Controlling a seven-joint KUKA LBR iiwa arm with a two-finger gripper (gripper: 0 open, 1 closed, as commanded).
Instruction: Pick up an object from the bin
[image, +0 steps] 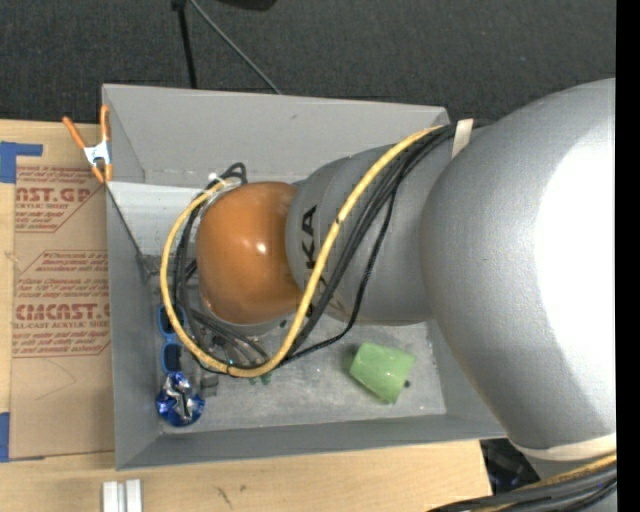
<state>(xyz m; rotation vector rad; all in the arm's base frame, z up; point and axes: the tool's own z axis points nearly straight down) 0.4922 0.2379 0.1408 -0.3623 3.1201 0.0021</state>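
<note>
My gripper (222, 340) shows as dark metal parts under the orange wrist cover, low over the bin's left half. Just to its left, by the left wall, lie two small blue pieces (166, 322); whether they touch the gripper I cannot tell. A blue and silver crumpled thing (180, 400) lies in the front left corner, a little below the gripper. A light green cylinder (382, 372) lies on its side on the bin floor to the gripper's right, apart from it.
The big grey arm with its yellow and black cables covers the middle and right of the bin and hides what lies beneath. Bare bin floor shows along the front between the blue and silver thing and the green cylinder.
</note>
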